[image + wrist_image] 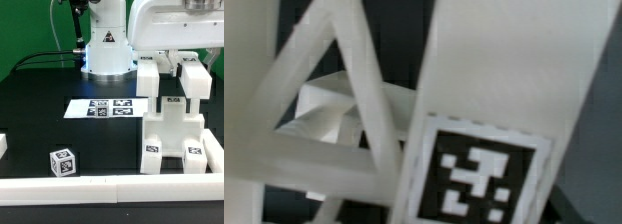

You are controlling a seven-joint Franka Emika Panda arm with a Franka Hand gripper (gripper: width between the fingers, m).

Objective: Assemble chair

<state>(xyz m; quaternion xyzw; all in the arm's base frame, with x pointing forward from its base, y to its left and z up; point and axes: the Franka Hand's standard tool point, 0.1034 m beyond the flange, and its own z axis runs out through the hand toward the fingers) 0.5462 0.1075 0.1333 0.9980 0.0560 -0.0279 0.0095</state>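
I see the gripper [170,58] at the exterior view's upper right, directly above the chair [172,130]. The fingers are partly closed. The white hand housing and the upper pieces crowd that spot, and no finger shows clearly in the wrist view. I cannot tell whether anything is held.

The chair is part-built and stands on the black table [40,125] at the exterior view's right, close to the front. Its base sits just beside the white rail [100,186] that runs along the near edge. It is made of chunky white pieces: a broad middle slab and two short blocks at the bottom that each carry a dark tag; the two upright blocks under the hand are a separate piece.

The wrist view is very close and blurred. The chair [491,80] fills it as a wide white slab. A black-and-white tag [473,178] sits on the slab's lower part, and a slanted white bar [358,95] crosses beside it. I cannot tell which piece the bar is.

A loose tagged cube [62,160] sits on the table towards the exterior view's left, well apart from the chair and near the rail. The marker board [105,107] lies flat mid-table, between the cube and the robot base [105,45]. Another white piece [3,146] is cut off at the exterior view's left edge. The backdrop behind is green.
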